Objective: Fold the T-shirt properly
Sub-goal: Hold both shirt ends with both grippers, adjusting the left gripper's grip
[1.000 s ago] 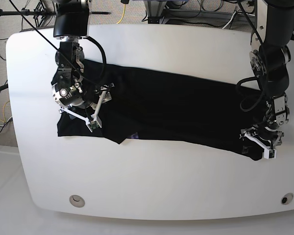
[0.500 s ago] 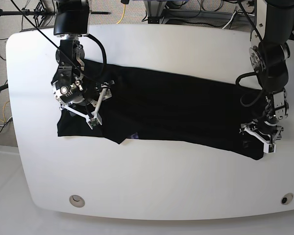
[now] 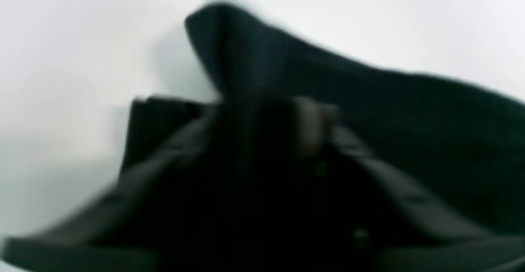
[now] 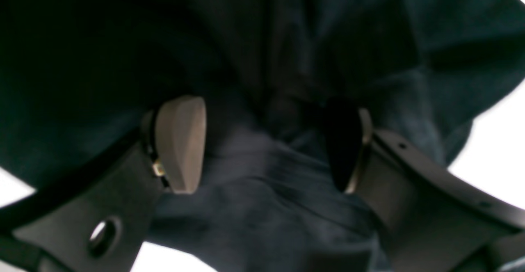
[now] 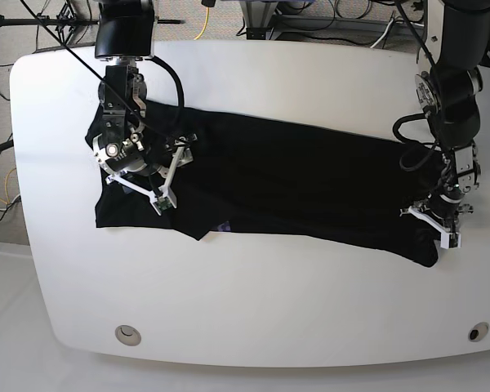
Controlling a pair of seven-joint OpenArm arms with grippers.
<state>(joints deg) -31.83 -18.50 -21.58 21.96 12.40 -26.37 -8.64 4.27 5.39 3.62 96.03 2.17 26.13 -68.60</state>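
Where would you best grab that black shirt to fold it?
Probably at its two short ends, from above. The T-shirt lies as a long flat band across the table, so only edges and puckers give purchase. The right gripper straddles a raised fold at one end; the left gripper is at the other corner.

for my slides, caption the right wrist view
Open right gripper jaws straddling a ridge of the black T-shirt.

One black T-shirt (image 5: 294, 184); one white table (image 5: 269, 310); two robot arms, each one gripper.
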